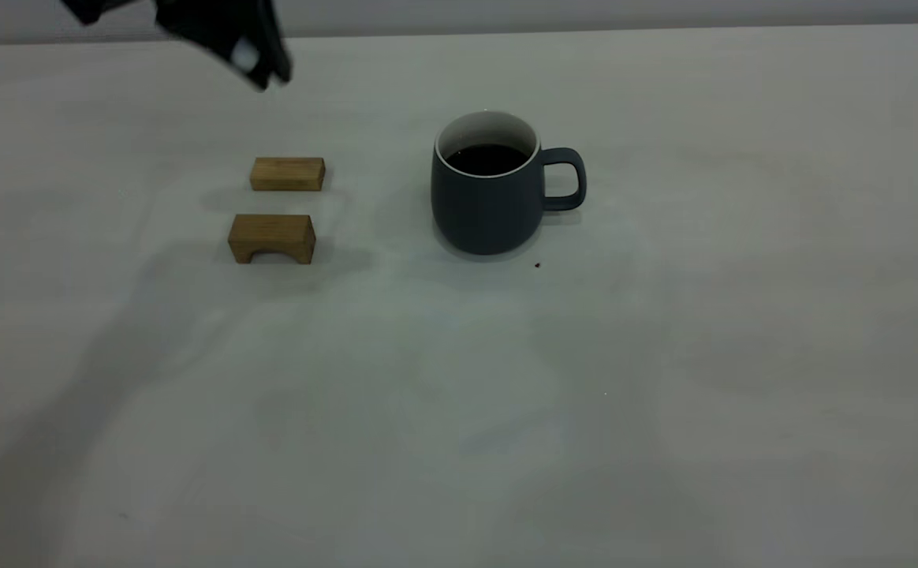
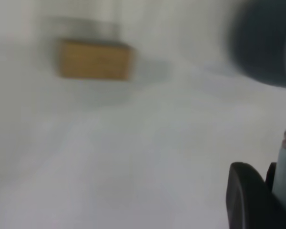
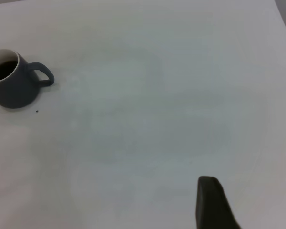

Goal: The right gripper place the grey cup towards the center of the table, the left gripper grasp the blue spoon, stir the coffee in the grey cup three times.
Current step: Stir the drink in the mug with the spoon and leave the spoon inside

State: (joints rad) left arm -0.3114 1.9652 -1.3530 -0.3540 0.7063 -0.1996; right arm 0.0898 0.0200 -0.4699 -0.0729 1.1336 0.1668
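grey cup of coffee mid-table, left gripper above wooden blocks

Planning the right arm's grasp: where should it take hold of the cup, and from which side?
Grip the cup by its loop handle, coming from the right arm's side. The handle sticks out that way with open table beside it, and the cup stands upright holding coffee, so a level side approach seems safest.

The left gripper hangs raised at far left (right arm barely seen).
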